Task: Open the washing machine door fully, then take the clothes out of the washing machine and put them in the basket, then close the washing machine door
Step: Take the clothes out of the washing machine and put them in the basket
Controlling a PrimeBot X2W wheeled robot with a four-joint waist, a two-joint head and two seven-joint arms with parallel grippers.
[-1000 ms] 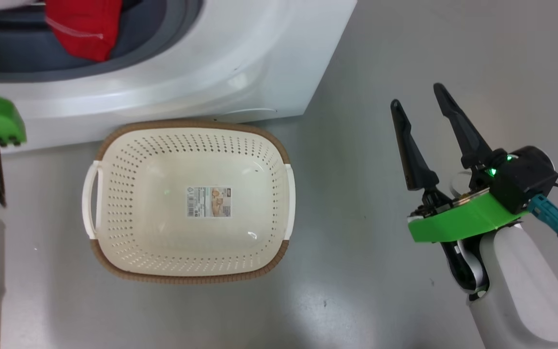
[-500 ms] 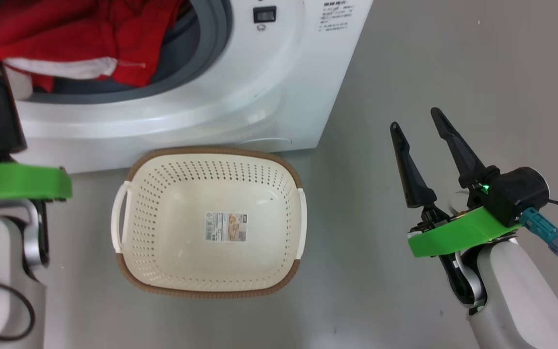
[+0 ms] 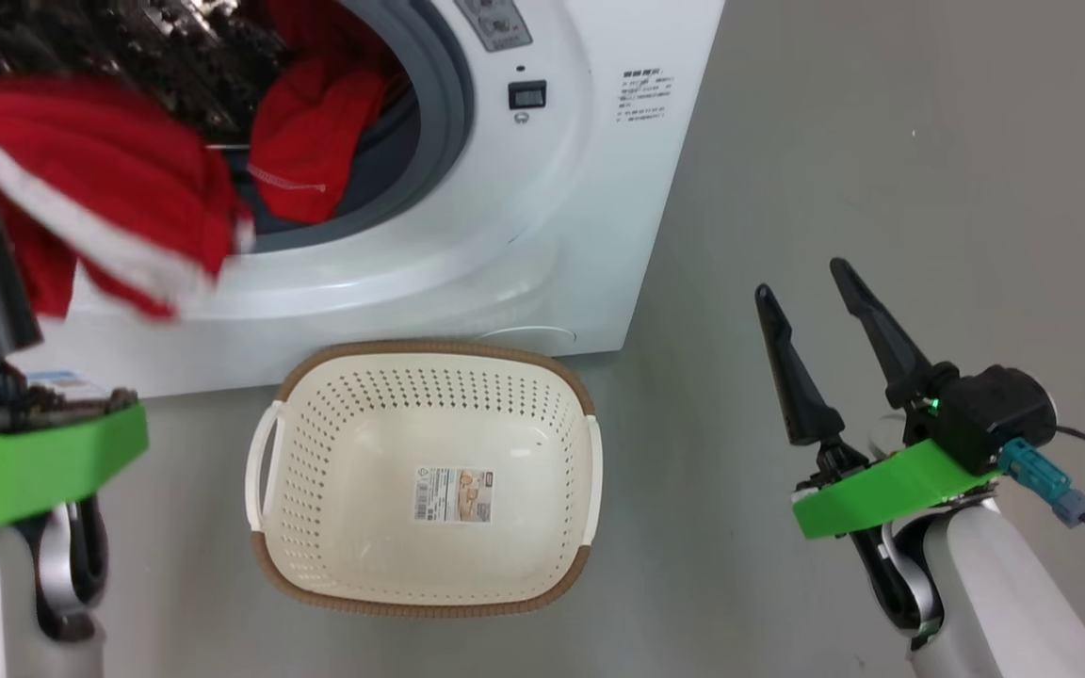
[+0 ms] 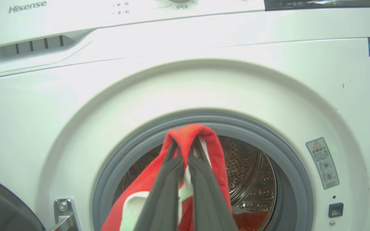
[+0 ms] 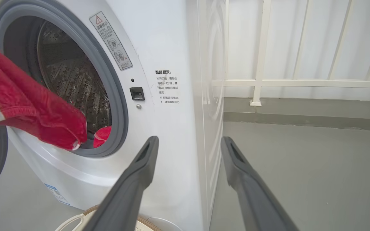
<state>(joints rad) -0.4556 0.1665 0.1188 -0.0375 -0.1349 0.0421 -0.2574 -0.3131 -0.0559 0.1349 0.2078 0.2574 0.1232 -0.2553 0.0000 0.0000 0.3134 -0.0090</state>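
Grey floor (image 3: 882, 141), red clothes (image 4: 188, 134) between clenched left fingers (image 4: 162, 192), right fingers (image 5: 130, 186) apart, empty.

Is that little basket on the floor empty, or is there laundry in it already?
Empty. The basket holds nothing; its bottom is bare apart from a paper label.

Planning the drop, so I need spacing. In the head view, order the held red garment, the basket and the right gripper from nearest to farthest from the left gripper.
1. The red garment: clamped in the left gripper, far left.
2. The basket: on the floor, centre.
3. The right gripper: open, far right.
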